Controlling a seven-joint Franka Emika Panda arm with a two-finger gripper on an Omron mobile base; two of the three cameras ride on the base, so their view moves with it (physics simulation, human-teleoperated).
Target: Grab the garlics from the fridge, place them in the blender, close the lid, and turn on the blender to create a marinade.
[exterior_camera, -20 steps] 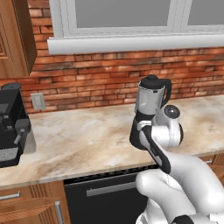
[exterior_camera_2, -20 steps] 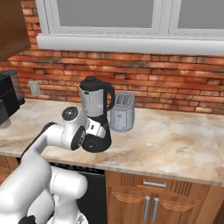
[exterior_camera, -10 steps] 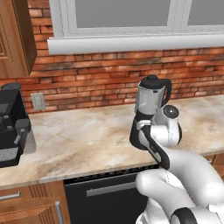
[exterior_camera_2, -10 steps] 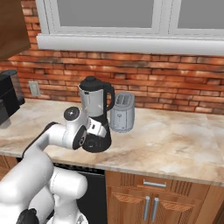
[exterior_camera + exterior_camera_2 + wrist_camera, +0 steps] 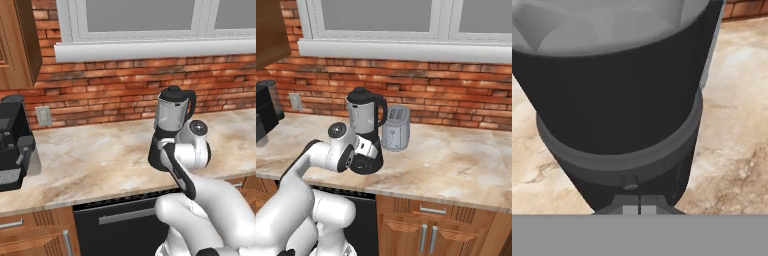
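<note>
1. Blender (image 5: 365, 131), a clear greyish tapered jar w/ black side handle on a black cone base, stands on the beige marbled stone counter (image 5: 456, 160) by the red brick wall, just beside a silver two-slot toaster (image 5: 395, 129).
2. Round black lid (image 5: 360, 93) sits on the jar mouth in both base views, so the lid step looks done, as a judgement.
3. Pale rounded shapes show through the jar wall at the top of the hand view (image 5: 567, 37). Probably the garlics, but too blurred to be sure or to count.
4. Fridge isn't part of this spot. Judging by the shut jar, fetching and loading are likely finished.
5. What's left, judged from the layout: switching the blender on. A small round grey knob (image 5: 630, 181) sits low on the black base, right ahead of the claw.
6. Claw (image 5: 639, 210): tips sit close together w/ just a thin slit btwn them at the bottom of the hand view, nothing visibly btwn them. Whether they touch the knob can't be told; they're at least very near it.
7. In the base views the white arm's wrist (image 5: 192, 145) is pressed up near the blender base, hand low at counter level.
8. Boxy black coffee machine (image 5: 14, 142) stands well apart on the counter's far side; white wall outlet (image 5: 43, 116) near it.
9. Writing/brands: none readable on blender, toaster or coffee machine. No labels visible.
</note>
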